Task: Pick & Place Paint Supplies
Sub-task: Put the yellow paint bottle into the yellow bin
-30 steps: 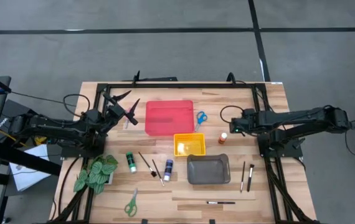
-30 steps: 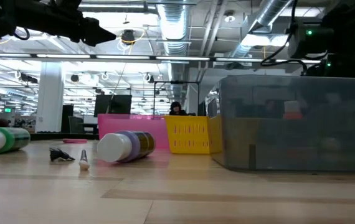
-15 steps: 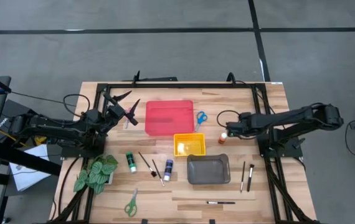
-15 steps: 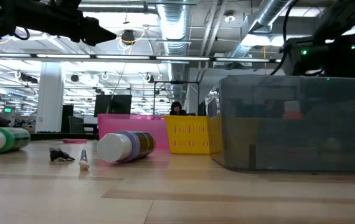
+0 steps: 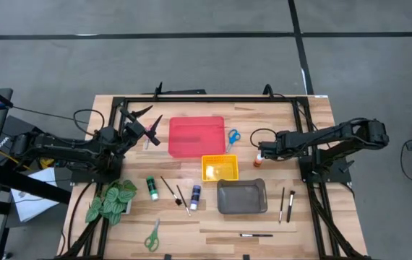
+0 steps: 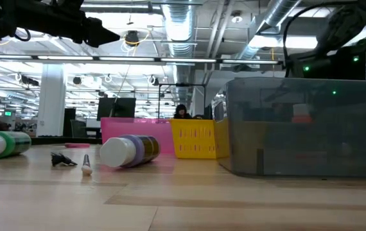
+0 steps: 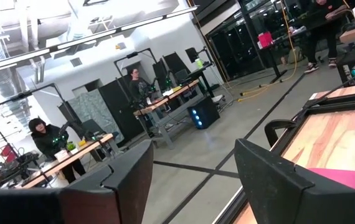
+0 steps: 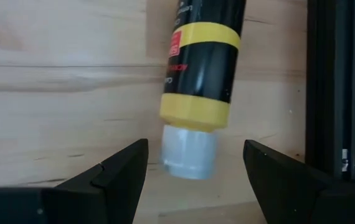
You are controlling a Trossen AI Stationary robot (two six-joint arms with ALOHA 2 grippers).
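A small paint bottle [image 8: 205, 68] with a white cap, a yellow collar and a dark label lies on its side on the wooden table, right of the red tray [image 5: 196, 136]. My right gripper [image 8: 194, 149] is open and points steeply down over it [image 5: 261, 152]. Its fingers stand on either side of the cap [image 8: 190, 152] without touching. My left gripper [image 5: 150, 133] is open and empty, raised at the table's left beside the red tray [image 7: 193, 180]. A green bottle [image 5: 151, 188], a purple bottle [image 5: 194, 196], blue scissors [image 5: 233, 137] and green scissors [image 5: 152, 235] lie on the table.
A yellow tray [image 5: 220, 168] and a grey tray [image 5: 241, 196] sit in front of the red one. Thin brushes lie near the purple bottle [image 5: 170, 189] and right of the grey tray [image 5: 286, 204]. A leafy plant [image 5: 112, 201] is at the near left. Black frame rails [image 8: 330, 87] run beside the bottle.
My right gripper has come down toward the paint bottle and a little toward the table's left, tipping a little less steeply downward. It has stayed open. The bottle has not moved.
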